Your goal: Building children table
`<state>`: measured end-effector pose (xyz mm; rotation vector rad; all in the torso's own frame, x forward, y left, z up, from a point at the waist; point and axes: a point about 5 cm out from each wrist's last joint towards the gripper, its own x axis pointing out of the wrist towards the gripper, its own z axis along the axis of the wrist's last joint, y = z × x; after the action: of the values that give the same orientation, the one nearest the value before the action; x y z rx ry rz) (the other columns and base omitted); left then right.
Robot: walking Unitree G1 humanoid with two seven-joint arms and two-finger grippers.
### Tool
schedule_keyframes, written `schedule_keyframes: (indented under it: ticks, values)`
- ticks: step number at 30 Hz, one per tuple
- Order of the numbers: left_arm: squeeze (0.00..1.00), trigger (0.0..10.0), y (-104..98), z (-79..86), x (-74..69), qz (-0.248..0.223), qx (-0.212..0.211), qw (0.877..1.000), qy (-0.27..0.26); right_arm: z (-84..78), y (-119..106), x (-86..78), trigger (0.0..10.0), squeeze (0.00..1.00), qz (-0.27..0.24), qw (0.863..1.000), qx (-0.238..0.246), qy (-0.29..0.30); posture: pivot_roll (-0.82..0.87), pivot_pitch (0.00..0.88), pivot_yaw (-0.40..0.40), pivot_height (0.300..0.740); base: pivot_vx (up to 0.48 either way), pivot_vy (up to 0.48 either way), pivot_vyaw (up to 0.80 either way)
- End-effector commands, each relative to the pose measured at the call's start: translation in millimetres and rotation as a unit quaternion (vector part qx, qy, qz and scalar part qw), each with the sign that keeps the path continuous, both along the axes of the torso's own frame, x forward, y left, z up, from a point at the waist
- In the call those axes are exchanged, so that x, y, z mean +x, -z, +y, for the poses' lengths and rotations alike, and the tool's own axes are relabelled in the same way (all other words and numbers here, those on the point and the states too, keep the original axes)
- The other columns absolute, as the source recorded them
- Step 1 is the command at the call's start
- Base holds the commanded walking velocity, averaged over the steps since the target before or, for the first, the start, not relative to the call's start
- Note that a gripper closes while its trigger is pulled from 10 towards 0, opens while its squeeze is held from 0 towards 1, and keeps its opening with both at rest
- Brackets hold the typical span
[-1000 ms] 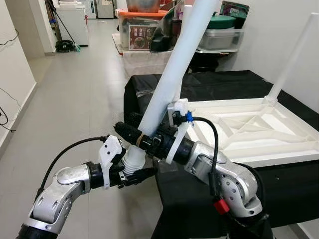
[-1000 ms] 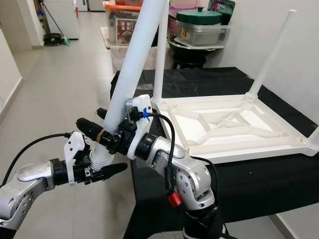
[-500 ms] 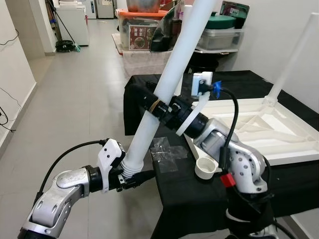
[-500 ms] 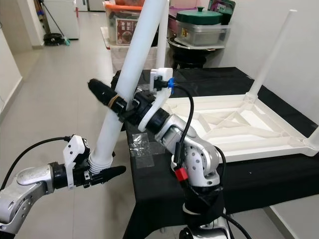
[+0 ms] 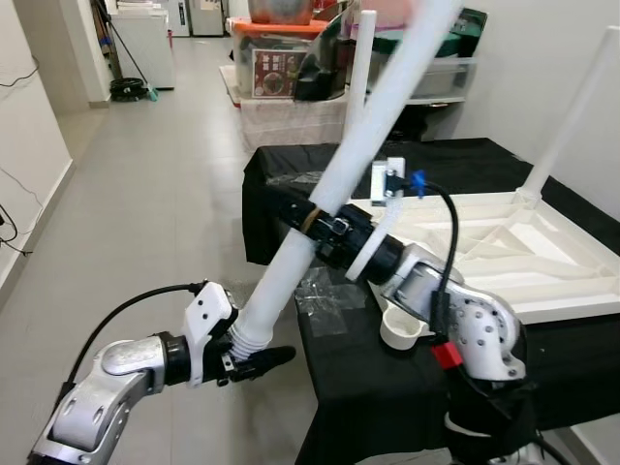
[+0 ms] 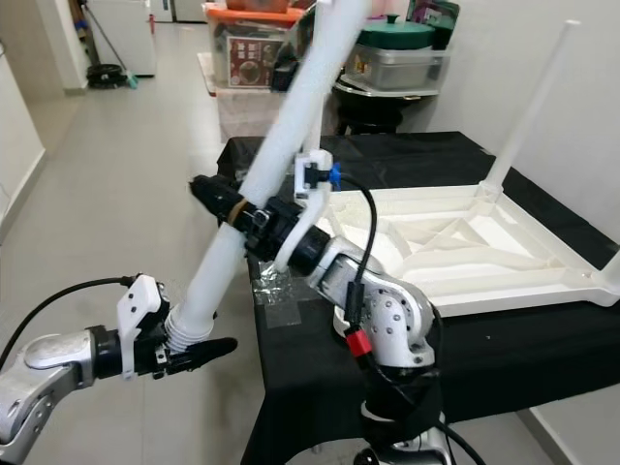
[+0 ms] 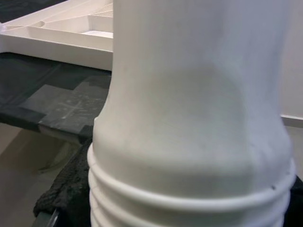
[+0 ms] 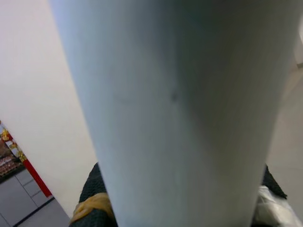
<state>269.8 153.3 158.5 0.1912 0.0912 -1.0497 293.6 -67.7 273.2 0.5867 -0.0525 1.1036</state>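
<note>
Beside the black-draped surface (image 5: 387, 387), my left gripper (image 5: 254, 356) and right gripper (image 5: 308, 215) clamp the loose white leg (image 5: 334, 199), tilted, unfitted; the upturned tabletop (image 5: 504, 254) carries three legs.

The robot's left silver arm comes in low from the left side and is bent at the elbow. Its left gripper (image 5: 250, 356) with two long black fingers is closed tight around the ridged bottom end of the long white plastic table leg (image 5: 339, 189). The right silver arm bends up and reaches across to the left. Its right gripper (image 5: 308, 220) is wrapped around the middle of the same leg, higher up than the left one.
</note>
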Motion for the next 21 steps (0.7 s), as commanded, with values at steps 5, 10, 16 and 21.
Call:
schedule_keyframes:
  ticks: [5, 10, 16, 21]
  values:
    - [0.00, 10.0, -5.6, -2.6, 1.1, -0.023, 0.005, 1.000, 0.010, 15.8, 10.1, -9.8, 0.0, 0.00, 0.023, 0.998, -0.015, -0.053, 0.05, 0.000, -0.053, 0.740, 0.000, 0.000, 0.00]
    - [0.00, 10.0, -5.3, -3.8, 0.8, -0.023, 0.004, 1.000, 0.012, 16.7, 10.4, -8.0, 1.6, 0.00, 0.025, 0.999, -0.018, -0.043, 0.05, 0.000, -0.053, 0.740, 0.000, 0.000, 0.00]
    - [0.00, 10.0, -4.1, -5.2, 0.3, -0.024, 0.004, 1.000, 0.013, 18.1, 6.2, -5.8, 10.0, 0.00, 0.031, 0.999, -0.006, -0.017, 0.05, 0.000, -0.054, 0.740, 0.000, 0.000, 0.00]
    - [1.00, 10.0, -5.7, -3.9, -0.8, -0.020, -0.019, 1.000, 0.015, 11.3, 5.1, 2.1, 10.0, 0.00, 0.024, 1.000, -0.011, 0.013, 0.05, 0.000, -0.051, 0.740, 0.000, 0.000, 0.00]
